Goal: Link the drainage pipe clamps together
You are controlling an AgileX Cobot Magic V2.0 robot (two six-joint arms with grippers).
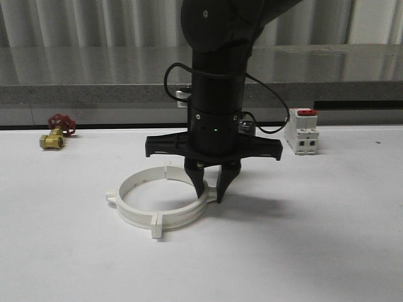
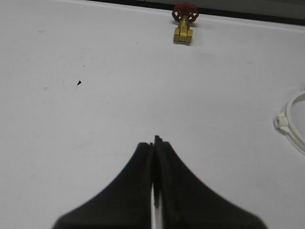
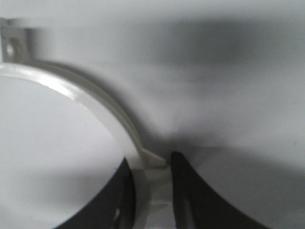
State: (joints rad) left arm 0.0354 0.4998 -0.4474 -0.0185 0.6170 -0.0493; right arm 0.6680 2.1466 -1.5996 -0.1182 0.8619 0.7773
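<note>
The two white drainage pipe clamps (image 1: 141, 217) lie on the white table as one ring, left of centre, with lugs at the front and left. My right gripper (image 1: 211, 195) points straight down onto the ring's right side. In the right wrist view the clamp wall (image 3: 90, 98) runs between its two black fingers, one inside the ring and one outside by a small tab, so this gripper (image 3: 151, 191) is shut on it. My left gripper (image 2: 153, 143) hovers over bare table, shut with nothing in it; one clamp lug (image 2: 281, 122) shows at that view's edge.
A brass valve with a red handwheel (image 1: 55, 133) sits at the back left, also seen from the left wrist as the valve (image 2: 184, 21). A white breaker with a red top (image 1: 301, 131) stands at the back right. A grey ledge runs behind the table.
</note>
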